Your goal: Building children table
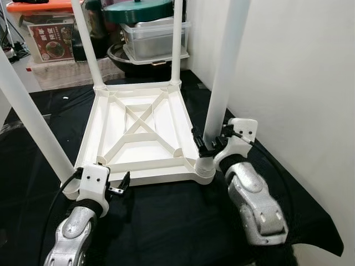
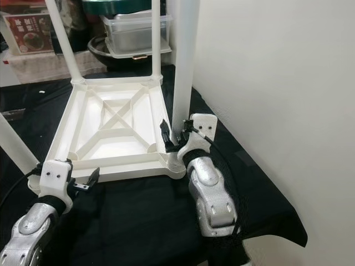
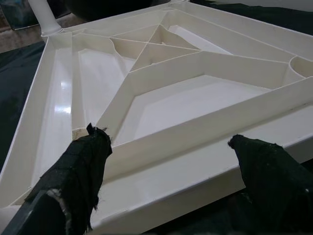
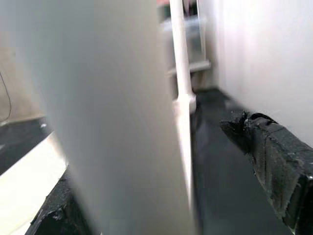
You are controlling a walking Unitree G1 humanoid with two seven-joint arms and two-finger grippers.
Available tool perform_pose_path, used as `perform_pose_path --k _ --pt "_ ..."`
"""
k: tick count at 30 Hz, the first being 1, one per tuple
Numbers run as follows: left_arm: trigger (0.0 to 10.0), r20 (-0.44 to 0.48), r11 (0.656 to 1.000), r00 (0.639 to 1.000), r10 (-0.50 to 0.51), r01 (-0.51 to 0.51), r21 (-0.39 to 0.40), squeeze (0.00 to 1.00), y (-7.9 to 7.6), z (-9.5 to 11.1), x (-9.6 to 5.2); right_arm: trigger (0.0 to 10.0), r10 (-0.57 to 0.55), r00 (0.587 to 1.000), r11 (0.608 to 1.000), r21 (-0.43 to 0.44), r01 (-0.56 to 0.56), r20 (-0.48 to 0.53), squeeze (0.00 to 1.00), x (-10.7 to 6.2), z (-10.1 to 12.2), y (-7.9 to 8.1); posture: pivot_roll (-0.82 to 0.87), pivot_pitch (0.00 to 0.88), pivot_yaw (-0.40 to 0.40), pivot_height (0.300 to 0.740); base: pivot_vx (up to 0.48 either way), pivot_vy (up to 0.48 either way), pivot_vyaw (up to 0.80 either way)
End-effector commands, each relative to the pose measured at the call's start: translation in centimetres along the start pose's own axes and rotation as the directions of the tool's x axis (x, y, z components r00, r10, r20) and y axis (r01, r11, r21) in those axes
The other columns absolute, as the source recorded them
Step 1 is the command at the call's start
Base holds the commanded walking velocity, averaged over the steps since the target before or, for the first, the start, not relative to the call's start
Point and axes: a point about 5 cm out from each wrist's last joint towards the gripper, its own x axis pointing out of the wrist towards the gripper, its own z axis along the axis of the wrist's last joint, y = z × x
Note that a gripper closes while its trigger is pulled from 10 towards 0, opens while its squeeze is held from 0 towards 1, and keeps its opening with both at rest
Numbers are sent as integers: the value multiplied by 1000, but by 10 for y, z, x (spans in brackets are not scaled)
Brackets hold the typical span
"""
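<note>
Upturned table top (image 1: 138, 133), right hand (image 1: 213, 145) around near leg (image 1: 222, 83), fingertips hidden

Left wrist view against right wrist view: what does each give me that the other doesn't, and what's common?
Left wrist: the ribbed underside of the upturned tabletop with its crossing ribs, and the left gripper with jaws open over the near rim. Right wrist: the near leg, blurred, standing between the open jaws of the right gripper, one jaw clear of it; a far leg beside the wall. Both: white table parts on the black cloth.
</note>
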Motion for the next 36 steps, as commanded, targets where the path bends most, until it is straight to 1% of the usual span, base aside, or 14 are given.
perform_pose_path --k 1,3,9,13,14,18,23,28,30,31,32,34,35,36 --pt "10000 -13 1000 1000 -9 9 8 0 0 -4 0 10000 19 999 1000 17 -18 -26 0 1 -3 1 64 0 2 740 0 0 0" --pt "10000 -13 1000 1000 -10 10 7 0 0 -4 1 10000 24 999 1000 13 -24 -25 0 2 -2 0 64 0 2 740 0 0 0" --pt "10000 -14 1000 1000 -17 17 6 0 -2 -4 1 10000 81 997 996 -23 -81 -10 0 14 14 -14 56 0 4 740 0 0 0" --pt "10000 -14 1000 1000 -20 20 5 0 -2 -5 1 10000 138 990 990 -14 -138 -9 0 16 19 -13 55 0 3 740 0 0 0" --pt "10000 -15 1000 1000 -24 24 3 0 -4 -5 1 10000 198 980 980 -19 -198 -13 0 17 22 -13 54 0 3 740 0 0 0" --pt "10000 -15 1000 1000 -27 27 3 0 -4 -5 1 10000 223 975 975 -22 -223 -19 0 18 23 -15 54 0 3 740 0 0 0" --pt "10000 -17 1000 999 -30 30 3 0 -5 -6 1 10000 315 949 949 -5 -315 -31 0 24 29 -21 54 0 3 740 0 0 0" --pt "10000 -17 1000 999 -31 31 3 0 -5 -6 1 10000 339 940 941 0 -339 -27 0 26 31 -24 53 0 3 740 0 0 0" --pt "10000 -17 999 999 -33 33 2 0 -5 -6 1 10000 398 917 917 -5 -398 -11 0 32 36 -32 53 0 1 740 0 0 0" --pt "10000 -17 999 999 -33 33 2 0 -5 -6 1 10000 398 917 917 -5 -398 -11 0 32 36 -32 53 0 1 740 0 0 0" --pt "10000 -17 999 999 -33 33 1 0 -5 -7 1 10000 418 908 908 -27 -418 -8 0 36 39 -39 57 0 -2 740 0 0 0" --pt "10000 -17 999 999 -33 33 1 0 -5 -7 1 10000 418 908 908 -27 -418 -8 0 36 39 -39 57 0 -2 740 0 0 0" --pt "10000 -18 999 999 -33 33 1 0 -6 -7 1 10000 451 892 892 -36 -451 -4 0 38 41 -43 58 0 -3 740 0 0 0" --pt "10000 -18 999 999 -33 33 1 0 -6 -7 1 10000 451 892 892 -36 -451 -4 0 38 41 -43 58 0 -3 740 0 0 0"
